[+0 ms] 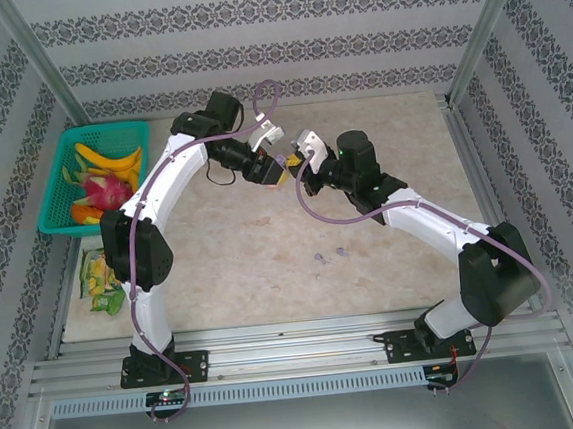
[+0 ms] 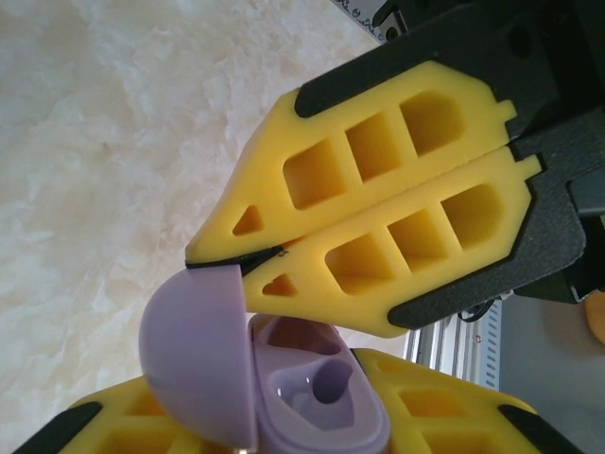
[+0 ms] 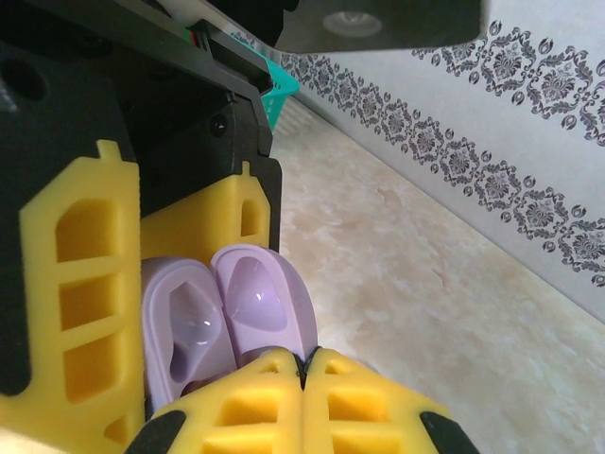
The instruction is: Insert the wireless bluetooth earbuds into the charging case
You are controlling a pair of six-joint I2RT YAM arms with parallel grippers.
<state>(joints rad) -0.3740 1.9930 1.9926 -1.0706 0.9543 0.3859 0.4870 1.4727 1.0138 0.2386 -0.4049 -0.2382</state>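
The left gripper [image 1: 271,172] was closing on the open, glossy lilac plastic charging case [image 2: 317,402] at its base. The right gripper [image 2: 194,257], almost shut, pinched its lid [image 2: 194,350]. Tiny purple earbuds [image 1: 321,260], seemingly near the marbled table [image 1: 413,163]'s middle, looked light and slippery, so pinch their sides.

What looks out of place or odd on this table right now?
The right gripper holds the purple charging case open in mid-air, its visible wells apparently empty, while two tiny purplish specks, possibly the earbuds, lie loose on the table. Nothing looks spilled or damaged.
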